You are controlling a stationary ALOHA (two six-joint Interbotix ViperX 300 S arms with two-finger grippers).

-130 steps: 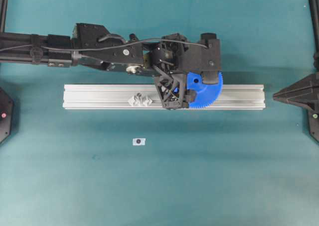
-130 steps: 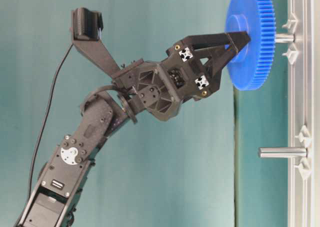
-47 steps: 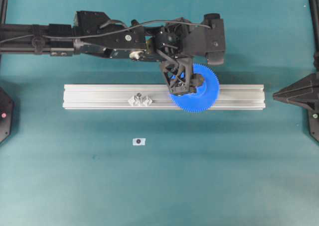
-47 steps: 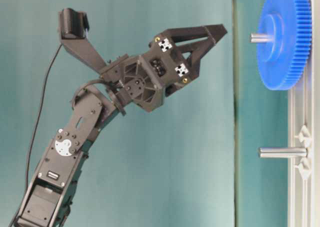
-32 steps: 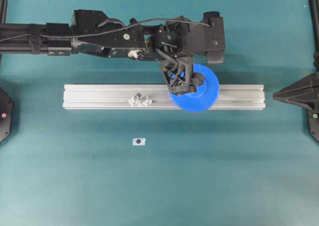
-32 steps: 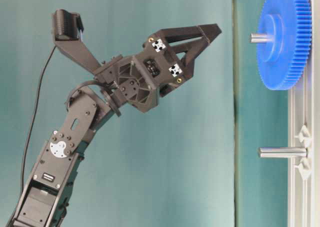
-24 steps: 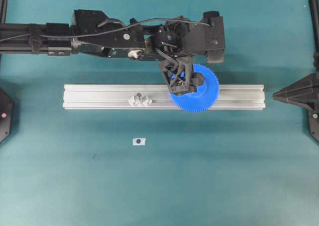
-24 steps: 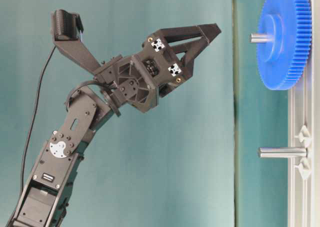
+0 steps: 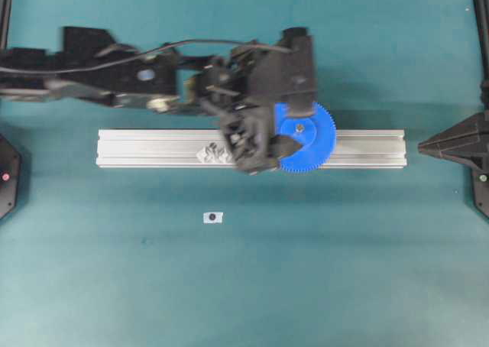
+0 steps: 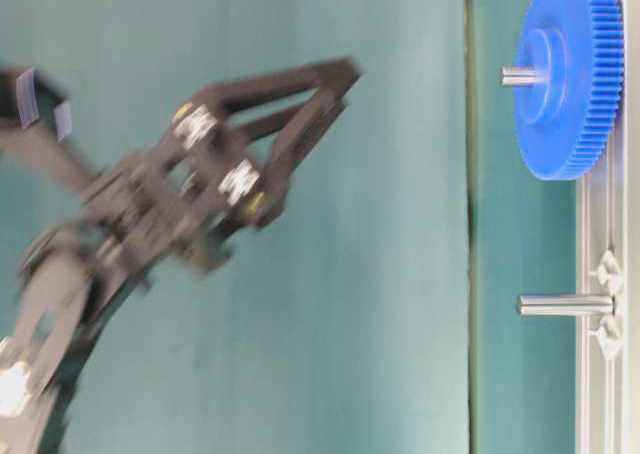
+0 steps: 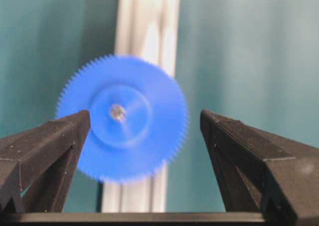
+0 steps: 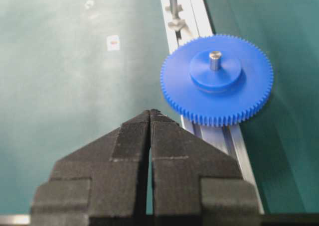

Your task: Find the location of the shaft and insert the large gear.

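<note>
1. The large gear (image 9: 309, 137) sits flat on the aluminium rail (image 9: 137, 148), toward the rail's right half, with the shaft (image 12: 215, 59) standing up through its centre hole. In the right wrist view the pin's tip shows clear above the raised hub, so I judge the insertion done.

2. The gear lies there because the pin alone locates it: nothing grips it, and its rim overhangs both long edges of the rail.

3. The left gripper (image 11: 144, 131) has its fingers spread wide and holds nothing. In its own wrist view the gear lies between and beyond the two fingertips, touching neither. In the table-level view the gripper is well apart from the gear and blurred, which suggests it is moving.

4. The second pin (image 10: 565, 303), a look-alike, stands bare on the rail's left half between its clear mounts (image 10: 607, 271). It is free because only one gear is called for.

5. The right gripper (image 12: 150, 117) has its fingers pressed together, empty, pointing at the gear from off the rail's right end. It seems parked as an onlooker.

6. A small white tag (image 9: 212, 218) with a dark dot lies on the green worktop in front of the rail. It plays no part.
</note>
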